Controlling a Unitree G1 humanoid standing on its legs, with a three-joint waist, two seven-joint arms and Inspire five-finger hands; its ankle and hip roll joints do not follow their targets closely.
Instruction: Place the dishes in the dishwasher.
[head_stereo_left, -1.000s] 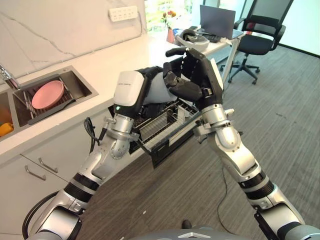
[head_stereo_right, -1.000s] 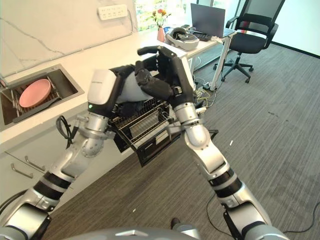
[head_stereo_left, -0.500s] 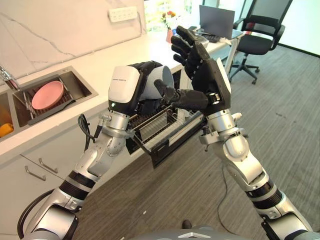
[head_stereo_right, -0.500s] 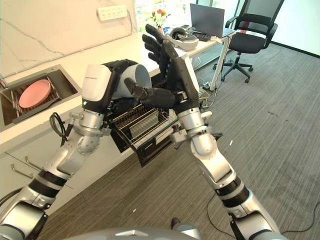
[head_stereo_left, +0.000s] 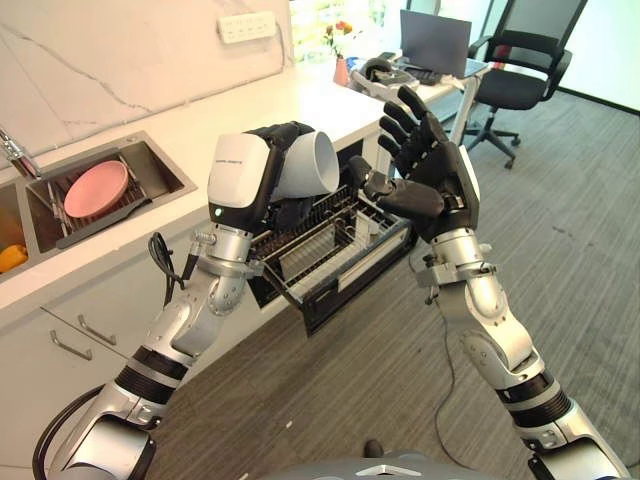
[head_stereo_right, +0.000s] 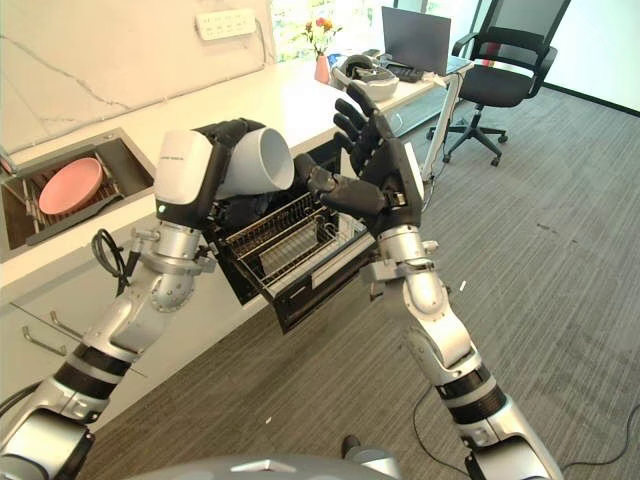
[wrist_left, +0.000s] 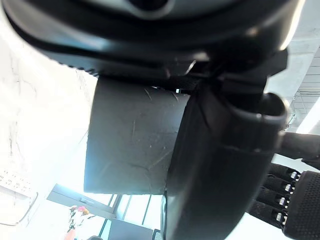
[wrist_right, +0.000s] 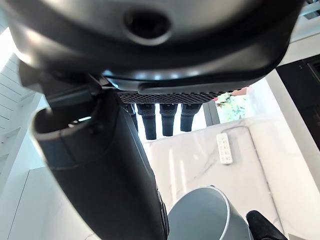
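Observation:
A grey cup (head_stereo_left: 308, 164) lies on its side in the air above the pulled-out dishwasher rack (head_stereo_left: 335, 238), its mouth turned toward my right hand. My left hand (head_stereo_left: 281, 134) is curled round it; the left wrist view has the thumb (wrist_left: 215, 165) across the cup's wall (wrist_left: 132, 140). My right hand (head_stereo_left: 432, 168) stands a little to the right of the cup, fingers spread and straight, holding nothing. From the right wrist the cup's rim (wrist_right: 205, 215) shows past the open fingers (wrist_right: 160, 117). A pink plate (head_stereo_left: 95, 188) rests in the sink (head_stereo_left: 150, 165).
The white counter (head_stereo_left: 250, 110) runs behind the rack, with drawers (head_stereo_left: 90, 335) below the sink. A desk with a laptop (head_stereo_left: 432, 42) and a flower vase (head_stereo_left: 341, 70) stands at the back, an office chair (head_stereo_left: 520, 70) beside it. Carpeted floor (head_stereo_left: 560, 230) lies open to the right.
My right hand let go of the cup, opened, and drew back to the right. The left hand keeps the cup, which now shows its open mouth.

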